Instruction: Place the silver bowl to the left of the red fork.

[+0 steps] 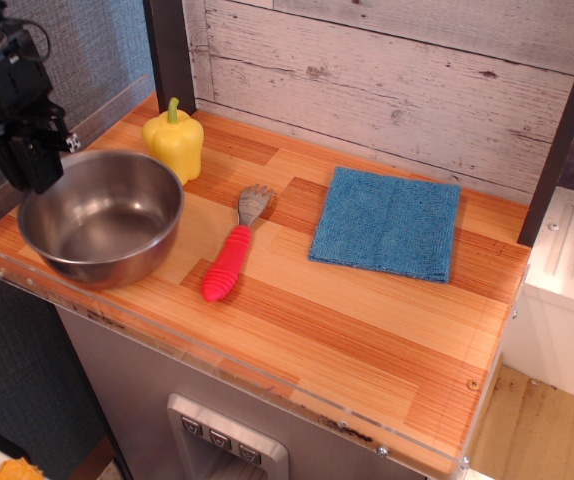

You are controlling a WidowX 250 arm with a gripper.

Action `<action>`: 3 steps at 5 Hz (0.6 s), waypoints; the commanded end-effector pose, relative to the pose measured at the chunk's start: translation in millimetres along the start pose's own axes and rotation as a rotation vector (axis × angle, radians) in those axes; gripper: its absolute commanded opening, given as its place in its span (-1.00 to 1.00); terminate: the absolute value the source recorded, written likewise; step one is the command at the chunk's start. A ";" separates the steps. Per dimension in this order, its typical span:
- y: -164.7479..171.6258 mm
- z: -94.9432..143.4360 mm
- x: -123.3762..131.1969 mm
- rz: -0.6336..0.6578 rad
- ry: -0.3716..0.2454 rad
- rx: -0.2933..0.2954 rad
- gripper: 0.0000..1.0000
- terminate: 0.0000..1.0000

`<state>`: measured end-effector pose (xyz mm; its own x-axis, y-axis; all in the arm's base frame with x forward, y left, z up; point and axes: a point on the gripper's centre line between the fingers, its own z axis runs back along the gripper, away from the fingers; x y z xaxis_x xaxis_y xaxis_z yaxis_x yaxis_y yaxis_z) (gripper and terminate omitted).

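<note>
The silver bowl [107, 218] sits at the front left of the wooden counter [347, 320], upright and empty. The red fork [231, 252] lies to its right with the red handle toward the front and the grey tines toward the back; a narrow strip of wood separates it from the bowl. My black gripper [39, 176] comes down from the upper left and is opening at the bowl's far-left rim. The fingertips are partly hidden by the rim.
A yellow bell pepper [174, 138] stands just behind the bowl. A blue cloth [387, 222] lies flat to the right of the fork. A clear plastic lip runs along the counter's front and left edges. A wood-plank wall stands behind.
</note>
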<state>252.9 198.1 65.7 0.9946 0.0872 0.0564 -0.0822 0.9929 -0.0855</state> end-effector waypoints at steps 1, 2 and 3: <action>-11.3 38.9 -1.1 -0.037 -0.086 0.051 1.00 -1.00; -27.5 52.3 1.3 -0.048 -0.123 0.067 1.00 -1.00; -41.9 57.3 2.8 -0.091 -0.127 0.082 1.00 -1.00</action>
<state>259.0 162.4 109.3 0.9899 0.0154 0.1406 -0.0119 0.9996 -0.0257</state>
